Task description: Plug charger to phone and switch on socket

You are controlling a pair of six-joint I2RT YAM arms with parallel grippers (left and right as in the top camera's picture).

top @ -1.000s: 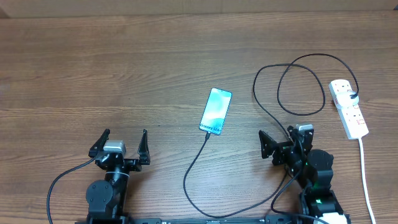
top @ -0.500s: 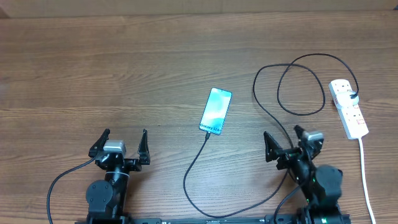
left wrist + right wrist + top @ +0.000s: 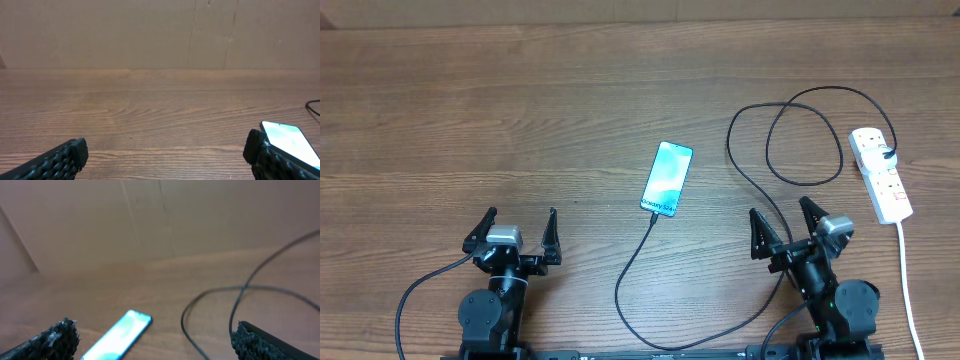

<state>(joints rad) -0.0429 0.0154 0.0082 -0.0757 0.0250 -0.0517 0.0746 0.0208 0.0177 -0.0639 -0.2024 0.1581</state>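
Observation:
The phone (image 3: 667, 178) lies face up mid-table, its teal screen lit; it also shows in the left wrist view as the phone (image 3: 292, 142) and in the right wrist view as the phone (image 3: 120, 339). The black charger cable (image 3: 635, 258) meets the phone's near end, curves along the table's front and loops to the white socket (image 3: 880, 173) at the right, where a black plug sits. My left gripper (image 3: 513, 230) stands open at the front left, nothing between its fingers. My right gripper (image 3: 783, 227) stands open at the front right, over the cable (image 3: 240, 300).
A white cord (image 3: 908, 290) runs from the socket toward the table's front edge. A plain brown wall (image 3: 160, 30) rises behind the far edge of the wooden table (image 3: 470, 110).
My right arm has risen, its jaws still open. The left arm, phone and cable have not moved.

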